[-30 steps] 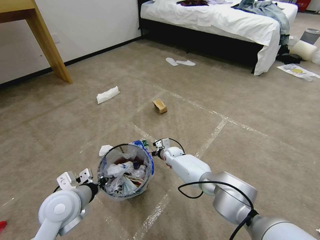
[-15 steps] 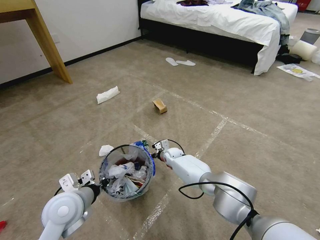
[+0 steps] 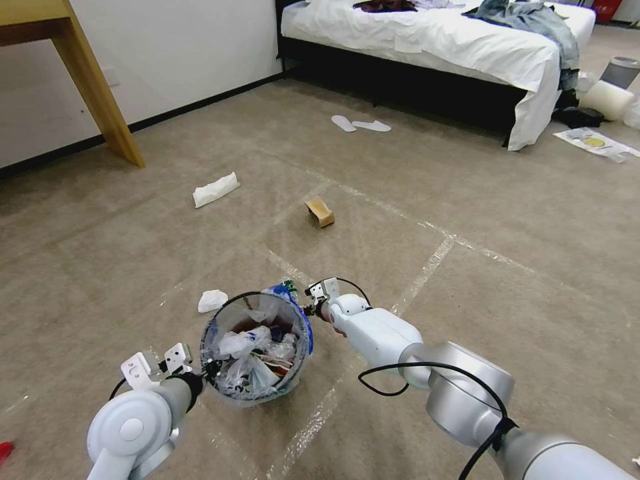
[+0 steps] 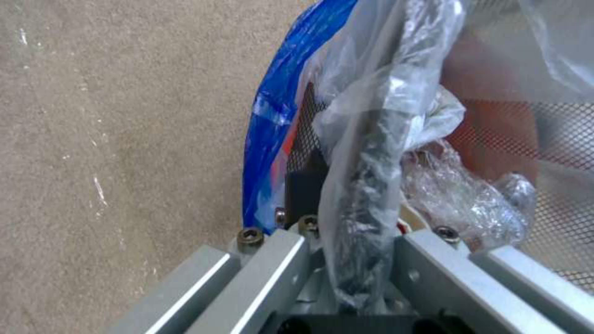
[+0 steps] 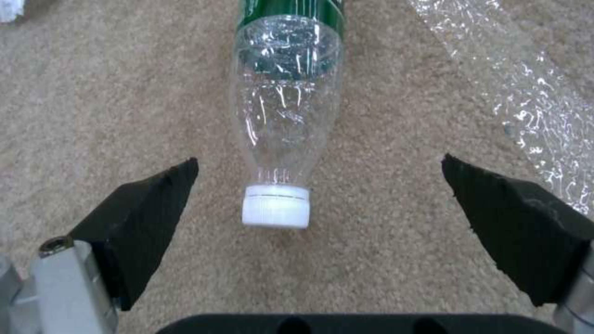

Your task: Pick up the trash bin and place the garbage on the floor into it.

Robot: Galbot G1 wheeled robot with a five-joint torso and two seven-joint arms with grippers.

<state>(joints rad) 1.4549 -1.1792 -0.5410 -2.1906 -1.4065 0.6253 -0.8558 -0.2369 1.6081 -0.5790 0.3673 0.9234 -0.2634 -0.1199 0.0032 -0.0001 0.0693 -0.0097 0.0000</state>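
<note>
In the head view the dark mesh trash bin (image 3: 257, 373), lined with clear plastic and holding several bits of litter, hangs just above the floor (image 3: 467, 220). My left gripper (image 3: 208, 365) is shut on its near rim. The left wrist view shows the black rim (image 4: 365, 185) and liner pinched in my left gripper (image 4: 356, 232). My right gripper (image 3: 308, 308) hovers just beyond the bin, open. In the right wrist view its fingers (image 5: 148, 213) stand either side of a clear green-labelled bottle (image 5: 285, 106) lying on the carpet. More garbage lies around: a tissue (image 3: 212, 300), a brown carton (image 3: 320, 212), a white wad (image 3: 215, 189).
A bed (image 3: 433, 40) stands at the back, with two white slippers (image 3: 360, 125) before it. A wooden table leg (image 3: 100, 100) is at far left. A grey bin (image 3: 623, 70) and a tipped cream-white bin (image 3: 605, 99) sit at far right. Clear tape lines (image 3: 427, 267) cross the carpet.
My left arm has drawn back and down a little, and the bin has come with it, lower and nearer. The right arm has stayed over the bottle.
</note>
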